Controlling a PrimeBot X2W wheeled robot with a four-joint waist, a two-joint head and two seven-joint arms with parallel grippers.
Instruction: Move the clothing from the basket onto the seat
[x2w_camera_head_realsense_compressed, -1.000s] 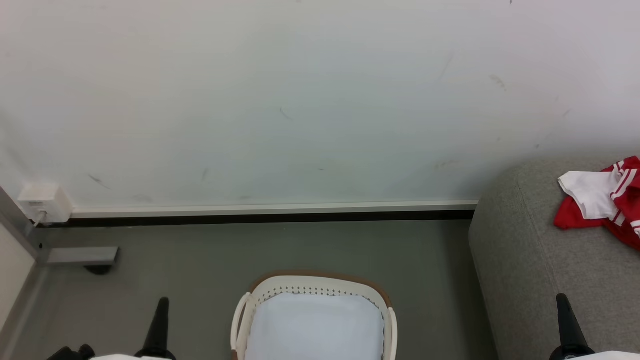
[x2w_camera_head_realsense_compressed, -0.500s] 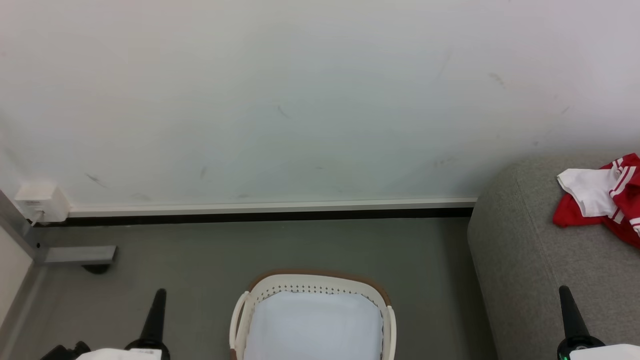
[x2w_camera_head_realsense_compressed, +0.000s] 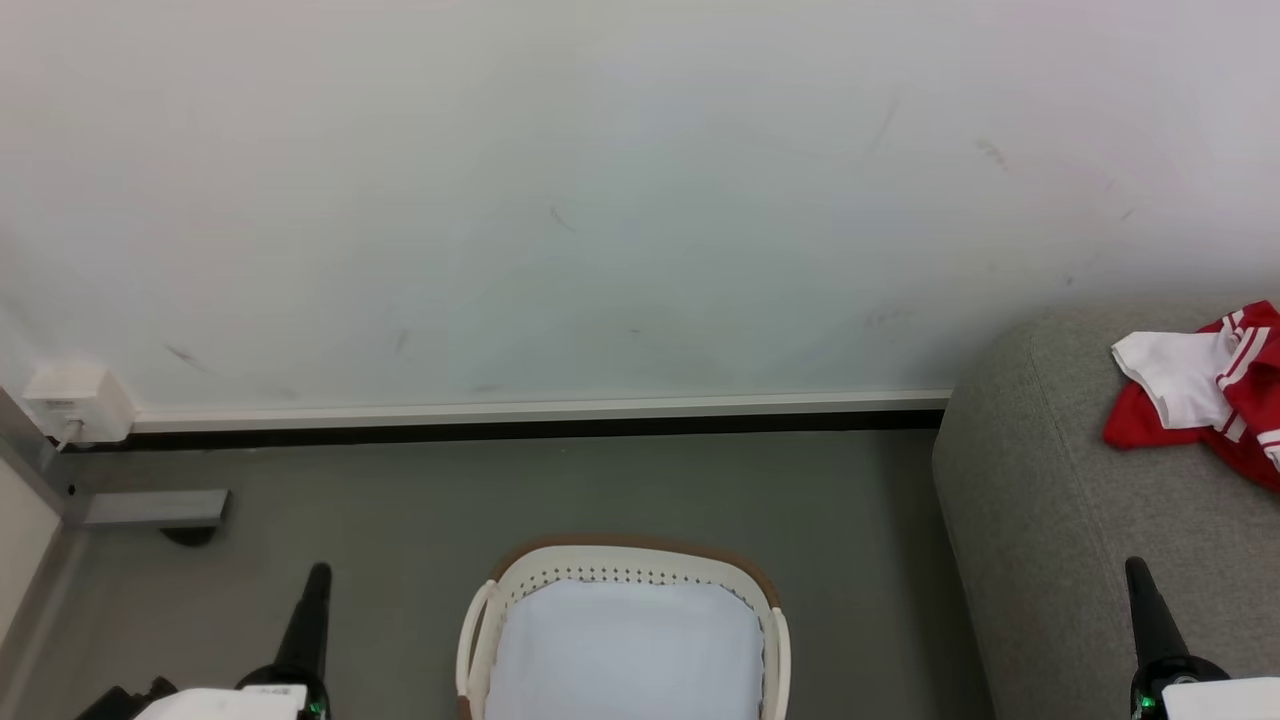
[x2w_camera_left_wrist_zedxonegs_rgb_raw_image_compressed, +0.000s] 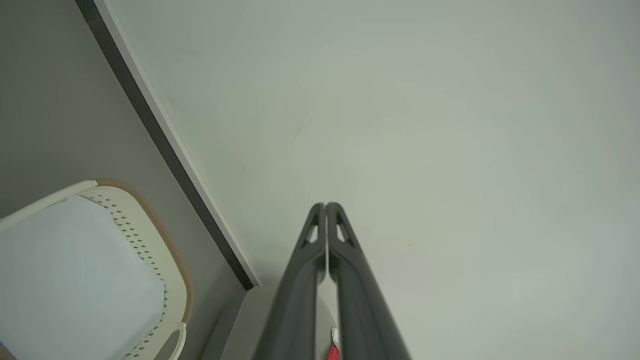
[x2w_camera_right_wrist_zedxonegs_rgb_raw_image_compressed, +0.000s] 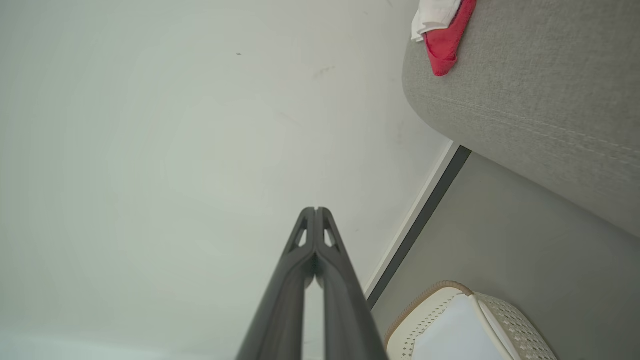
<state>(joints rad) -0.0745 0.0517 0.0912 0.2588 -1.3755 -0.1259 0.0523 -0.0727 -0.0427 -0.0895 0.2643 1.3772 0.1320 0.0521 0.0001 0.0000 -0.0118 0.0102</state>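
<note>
Wall (x2w_camera_head_realsense_compressed: 600, 200) and floor (x2w_camera_head_realsense_compressed: 700, 490) are backdrop, operator, skip them. Seat (x2w_camera_head_realsense_compressed: 1050, 520): big grey block at right of head view, rounded end facing basket (x2w_camera_head_realsense_compressed: 630, 548) on the floor, apart from it. Basket shows you its pale bottom; no garment on the part in view, near edge cut off. Clothing (x2w_camera_head_realsense_compressed: 1175, 385) lies crumpled on the seat top, toward the wall side. Judge it light, limp, not fragile; it'll drape and trail, so pinch a raised fold or the striped hem, not flat cloth. White flap points toward the seat's rounded end; heap runs right out of frame, so you can't call its long axis. Left gripper (x2w_camera_head_realsense_compressed: 316, 585) and right gripper (x2w_camera_head_realsense_compressed: 1140, 580): both closed tight, holding nothing, either side of the basket. Looks near done.
</note>
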